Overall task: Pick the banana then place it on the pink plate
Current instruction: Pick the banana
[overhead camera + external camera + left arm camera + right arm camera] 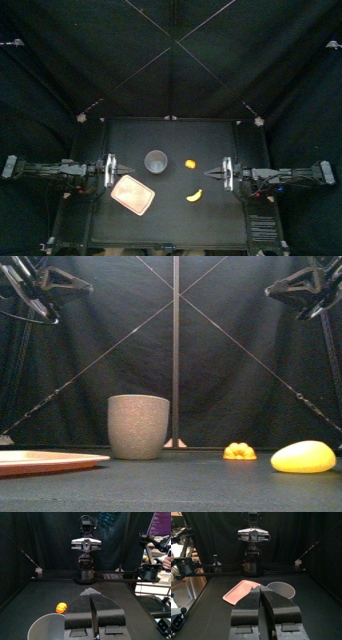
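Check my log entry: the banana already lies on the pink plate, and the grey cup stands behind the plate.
One thing is wrong: the banana is not on the pink plate. It lies on the bare table to the plate's right, apart from it, as the top view shows. The grey cup does stand behind the plate.

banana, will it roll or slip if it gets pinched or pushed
The banana lies flat and curved on the table, so it probably won't roll, though a push may spin it. Its skin looks smooth and rounded in the front view, so a pinch could slip off. It looks like a small toy, likely light and stiff.
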Robot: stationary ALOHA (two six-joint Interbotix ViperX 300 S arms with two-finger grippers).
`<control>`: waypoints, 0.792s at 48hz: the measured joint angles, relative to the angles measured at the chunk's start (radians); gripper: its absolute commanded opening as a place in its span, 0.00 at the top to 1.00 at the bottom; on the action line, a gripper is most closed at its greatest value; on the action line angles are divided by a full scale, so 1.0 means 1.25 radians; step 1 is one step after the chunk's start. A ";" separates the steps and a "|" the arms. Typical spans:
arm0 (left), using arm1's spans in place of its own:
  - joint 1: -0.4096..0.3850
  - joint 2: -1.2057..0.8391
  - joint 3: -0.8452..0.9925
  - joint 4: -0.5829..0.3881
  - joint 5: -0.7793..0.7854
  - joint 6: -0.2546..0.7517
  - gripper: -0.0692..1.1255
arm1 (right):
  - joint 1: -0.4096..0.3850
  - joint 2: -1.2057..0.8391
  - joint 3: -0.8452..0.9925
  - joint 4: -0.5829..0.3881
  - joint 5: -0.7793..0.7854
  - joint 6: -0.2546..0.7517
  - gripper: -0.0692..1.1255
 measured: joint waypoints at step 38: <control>0.096 0.007 -0.002 0.042 0.026 0.010 0.95 | -0.018 0.310 -0.007 0.087 0.114 0.017 0.10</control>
